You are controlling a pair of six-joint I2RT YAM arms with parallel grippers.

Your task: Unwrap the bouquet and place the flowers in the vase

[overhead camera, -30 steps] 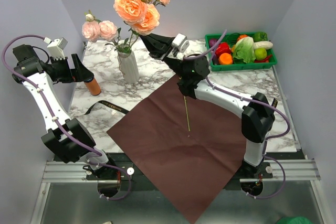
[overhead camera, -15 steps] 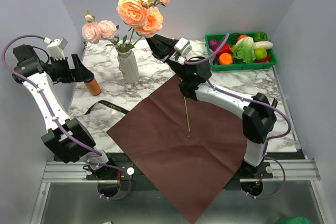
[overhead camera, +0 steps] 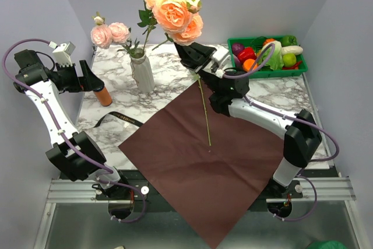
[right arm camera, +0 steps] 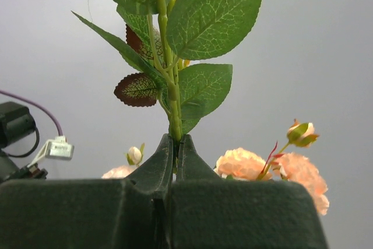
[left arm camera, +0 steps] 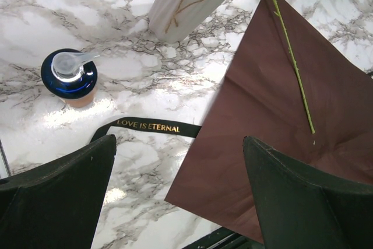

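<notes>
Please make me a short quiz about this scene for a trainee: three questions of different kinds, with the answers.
1. True or false: the jaws of the left gripper are shut.
2. What does the vase hold? A) nothing B) pink roses C) pencils
3. Fill in: the right gripper grips the peach roses by the ____.
Key: 1 false; 2 B; 3 stem.
</notes>
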